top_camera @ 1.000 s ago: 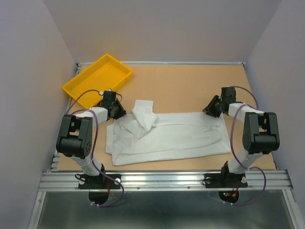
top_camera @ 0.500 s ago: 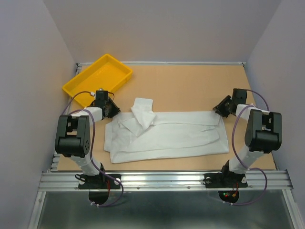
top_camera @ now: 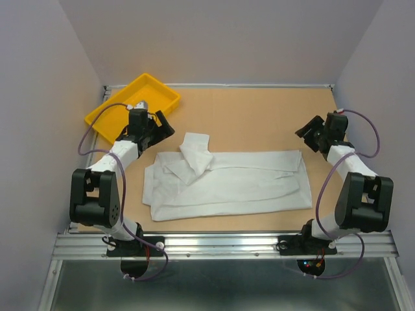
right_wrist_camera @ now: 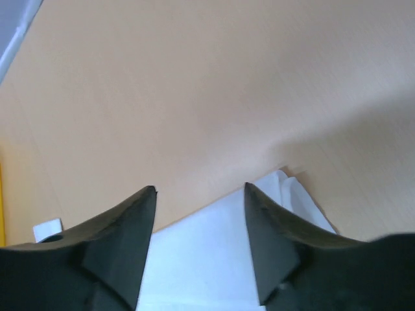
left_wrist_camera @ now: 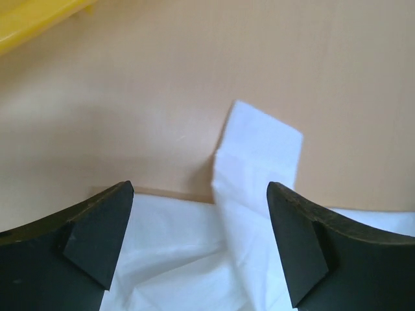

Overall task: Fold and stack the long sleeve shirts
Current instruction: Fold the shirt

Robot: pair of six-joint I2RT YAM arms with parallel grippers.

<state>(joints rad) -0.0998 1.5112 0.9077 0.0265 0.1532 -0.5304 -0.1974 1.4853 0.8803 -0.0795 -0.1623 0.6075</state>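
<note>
The thin white long-sleeved shirt (top_camera: pixel 227 184) lies in a long folded band on the tan bench (top_camera: pixel 259 116), while the left end effector (top_camera: pixel 162 124), spread wide, and the right end effector (top_camera: pixel 307 136), parted, hover empty off its ends, seemingly letting the fold settle.

The top camera is looking down from above and behind, taking in the whole shirt (top_camera: pixel 227 184). Both wrist cameras are looking at it from close and low: the left at its left end, the right at its right corner.
</note>
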